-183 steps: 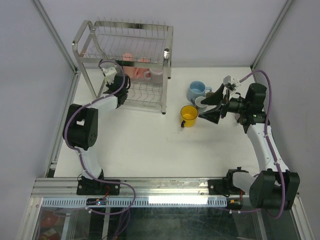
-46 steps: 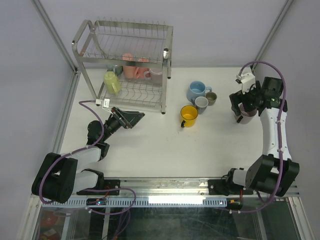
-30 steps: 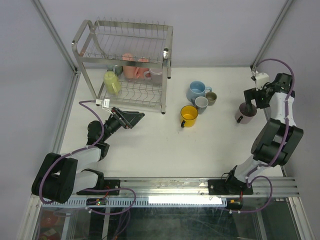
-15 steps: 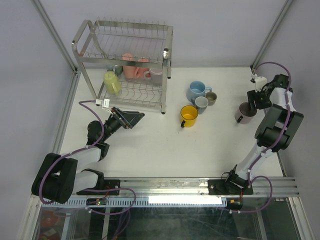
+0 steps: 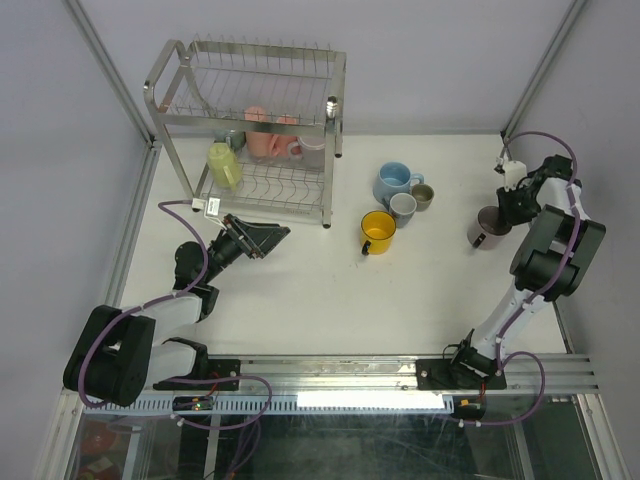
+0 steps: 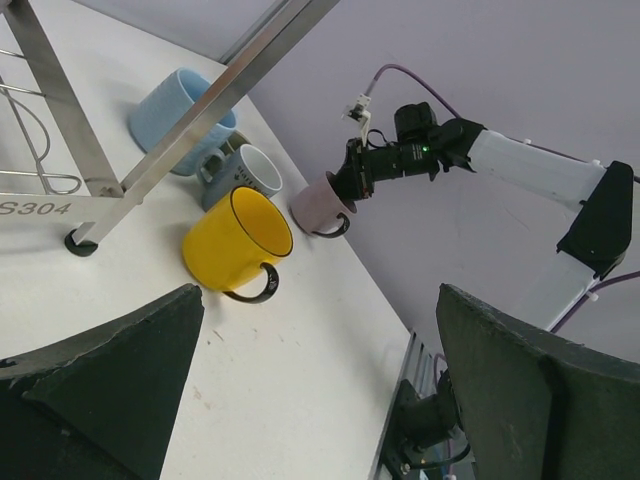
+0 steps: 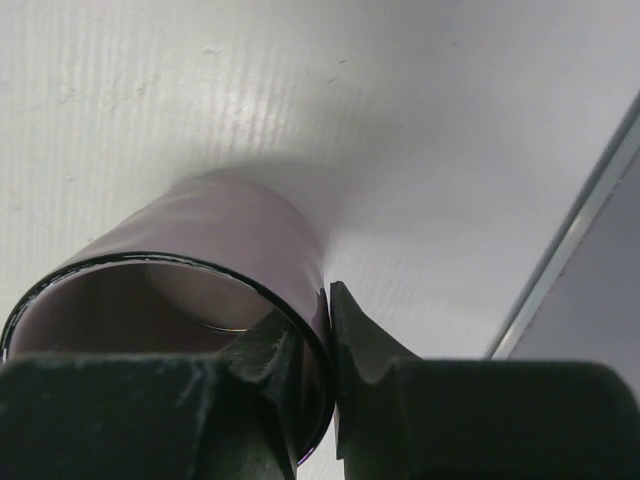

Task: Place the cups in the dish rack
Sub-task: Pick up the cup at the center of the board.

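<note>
A mauve cup [image 5: 486, 228] [image 7: 200, 250] stands on the table at the far right. My right gripper [image 5: 510, 205] [image 7: 326, 322] is shut on its rim, one finger inside and one outside. Light blue [image 5: 395, 182], grey [image 5: 402, 207], olive [image 5: 423, 195] and yellow [image 5: 377, 230] cups sit together mid-table. The chrome dish rack [image 5: 250, 110] stands at the back left, with a pale green cup [image 5: 222, 163], a pink cup [image 5: 262, 140] and a lilac cup [image 5: 312, 150] on its lower tier. My left gripper [image 5: 262, 237] [image 6: 320, 385] hangs open in front of the rack, holding nothing.
The rack's corner post [image 6: 60, 110] and foot are close on the left in the left wrist view. A metal frame post [image 5: 545, 65] and the table's right edge lie just beyond the mauve cup.
My right gripper has gone from open to shut on the mauve cup's rim, and the cup has shifted slightly left. The left arm has moved up and its gripper has opened.
</note>
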You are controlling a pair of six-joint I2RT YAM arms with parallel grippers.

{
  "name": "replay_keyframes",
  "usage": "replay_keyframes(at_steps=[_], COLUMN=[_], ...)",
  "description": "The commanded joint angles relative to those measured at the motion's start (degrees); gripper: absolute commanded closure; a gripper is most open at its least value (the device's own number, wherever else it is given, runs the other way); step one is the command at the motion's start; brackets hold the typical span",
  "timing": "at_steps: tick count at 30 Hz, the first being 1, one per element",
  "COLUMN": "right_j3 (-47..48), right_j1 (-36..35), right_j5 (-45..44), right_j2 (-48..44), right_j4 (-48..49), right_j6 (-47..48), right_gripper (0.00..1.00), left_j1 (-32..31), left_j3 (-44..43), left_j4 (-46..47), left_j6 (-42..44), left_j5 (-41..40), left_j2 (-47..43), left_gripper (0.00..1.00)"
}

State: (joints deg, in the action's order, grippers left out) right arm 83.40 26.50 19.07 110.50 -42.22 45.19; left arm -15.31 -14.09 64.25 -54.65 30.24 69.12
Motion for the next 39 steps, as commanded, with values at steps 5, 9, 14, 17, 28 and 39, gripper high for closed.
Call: replay_keyframes(at_steps=[5, 9, 14, 17, 28, 39], right_j3=[-1.40, -1.77, -1.45, -0.94, -2.28, -10.07], right_j1=[0.22, 0.22, 0.17, 0.03, -4.29, -12.66], right_j5=[12.95, 20.11, 29.00, 34.13, 47.56, 53.72], right_j2=[-11.08, -14.94, -19.08, -21.36, -28.93, -35.99], right_j4=[-5.16, -7.29, -9.72, -10.78, -7.18, 18.67], right_j6=[0.34, -0.44, -2.12, -3.25, -10.00, -31.35], right_gripper=[1.00, 1.00, 1.00, 1.00, 1.00, 1.00], left_j1=[0.27, 0.28, 0.21, 0.19, -4.76, -16.11], left_j3=[-0.46, -0.07, -0.30, -0.46, -1.96, -7.63], left_j4=[10.88, 17.07, 23.52, 25.67, 25.31, 25.46], left_j6=[-4.49, -8.10, -12.71, -14.66, -15.31, -15.72], left_j5=[3.54, 4.73, 6.28, 6.73, 5.56, 1.04], left_j2=[2.95, 5.62, 8.82, 10.06, 10.76, 12.09], left_gripper=[0.01, 0.02, 0.04, 0.05, 0.05, 0.05])
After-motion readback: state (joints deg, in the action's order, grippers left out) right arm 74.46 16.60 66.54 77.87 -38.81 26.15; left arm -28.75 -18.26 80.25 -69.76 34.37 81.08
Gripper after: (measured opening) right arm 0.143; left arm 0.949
